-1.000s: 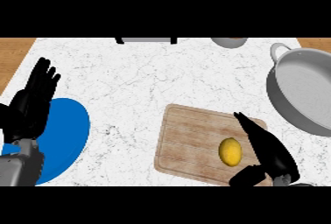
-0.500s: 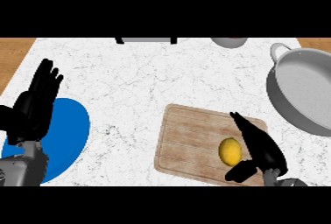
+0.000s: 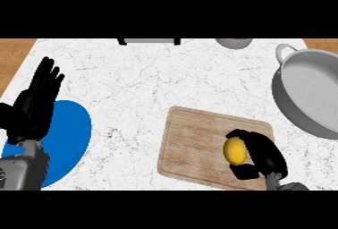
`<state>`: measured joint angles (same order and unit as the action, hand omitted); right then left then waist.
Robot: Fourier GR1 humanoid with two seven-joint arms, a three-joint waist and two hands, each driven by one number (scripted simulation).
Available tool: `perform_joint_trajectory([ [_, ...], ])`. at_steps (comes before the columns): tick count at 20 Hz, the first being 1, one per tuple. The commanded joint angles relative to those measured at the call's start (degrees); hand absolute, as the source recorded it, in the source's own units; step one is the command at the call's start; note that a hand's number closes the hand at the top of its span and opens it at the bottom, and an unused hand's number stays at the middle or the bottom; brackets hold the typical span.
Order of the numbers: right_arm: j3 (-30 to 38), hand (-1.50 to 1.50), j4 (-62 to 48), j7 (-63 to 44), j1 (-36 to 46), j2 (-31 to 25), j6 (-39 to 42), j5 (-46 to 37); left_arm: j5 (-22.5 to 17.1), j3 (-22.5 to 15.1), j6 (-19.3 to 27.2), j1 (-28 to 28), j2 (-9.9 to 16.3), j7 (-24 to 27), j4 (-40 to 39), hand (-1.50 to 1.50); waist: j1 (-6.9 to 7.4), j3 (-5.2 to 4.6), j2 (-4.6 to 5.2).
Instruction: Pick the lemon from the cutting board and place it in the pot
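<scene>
A yellow lemon lies on the right part of the wooden cutting board. My right hand is against the lemon's right side, with its fingers curled over the top and its thumb under the bottom, so it pinches the fruit. The grey pot stands at the right edge, open and with nothing visible inside, a short way up and right of the board. My left hand rests open at the left edge, fingers up, over the blue plate.
A grey bowl and a dark-framed object sit at the counter's far edge. Wooden surface shows beyond the white marble top at both upper corners.
My right hand's fingers have curled in around the lemon, from stretched beside it to closed on it. The lemon stays on the board. The left hand has hardly moved.
</scene>
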<state>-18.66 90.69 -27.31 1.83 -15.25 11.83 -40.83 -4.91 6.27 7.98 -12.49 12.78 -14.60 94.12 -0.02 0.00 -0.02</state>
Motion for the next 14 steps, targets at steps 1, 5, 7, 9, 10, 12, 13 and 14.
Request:
perform_joint_trajectory([
  [1, -2.8, 1.50, -2.0, 4.4, -1.9, 0.7, -2.9, -4.9, 1.7, -1.1, 1.4, -2.1, -1.9, 0.2, -1.6, 0.00, -0.12, 0.01, 0.01],
  [5, 0.1, 1.50, -2.0, 6.0, -0.9, 1.7, -1.6, -4.1, 0.5, 1.2, -2.6, 2.7, -1.4, 7.1, -3.9, 0.00, -0.04, -0.01, 0.01],
  [7, 1.8, 1.50, -2.6, 7.7, -0.6, 0.9, 0.3, -3.7, -0.1, 2.6, -2.2, 1.4, 0.3, 0.7, 1.2, 0.00, 0.01, 0.00, -0.01],
  [9, 0.4, 1.50, -0.3, 5.6, -1.4, 1.5, 1.4, -5.3, 2.9, -0.2, 0.5, -1.5, -2.7, 2.0, -3.4, 0.00, -0.16, 0.00, 0.00],
  [10, -1.3, 1.50, -3.3, 8.7, -2.8, 2.9, -3.4, -7.9, 3.1, -0.6, 1.1, -1.2, -3.3, 1.5, -1.6, 0.00, -0.10, 0.00, 0.00],
  [12, -3.9, 1.50, 2.9, 10.2, -4.5, 0.0, 1.0, -6.8, -1.9, 3.0, -4.0, 5.4, 0.1, 2.0, 2.5, 0.00, 0.20, -0.02, -0.14],
  [13, -7.8, 1.50, 4.3, 17.9, -9.4, -3.4, -0.1, -7.2, 0.3, 2.3, -0.5, 0.2, -0.9, 0.0, 0.7, 0.00, -0.70, 0.01, -0.22],
  [14, -8.3, 1.50, 7.6, 21.7, -8.5, -7.1, 3.4, -5.7, 1.3, 1.7, -0.6, 0.8, -1.1, 1.9, -0.7, 0.00, -1.06, -0.03, -0.26],
])
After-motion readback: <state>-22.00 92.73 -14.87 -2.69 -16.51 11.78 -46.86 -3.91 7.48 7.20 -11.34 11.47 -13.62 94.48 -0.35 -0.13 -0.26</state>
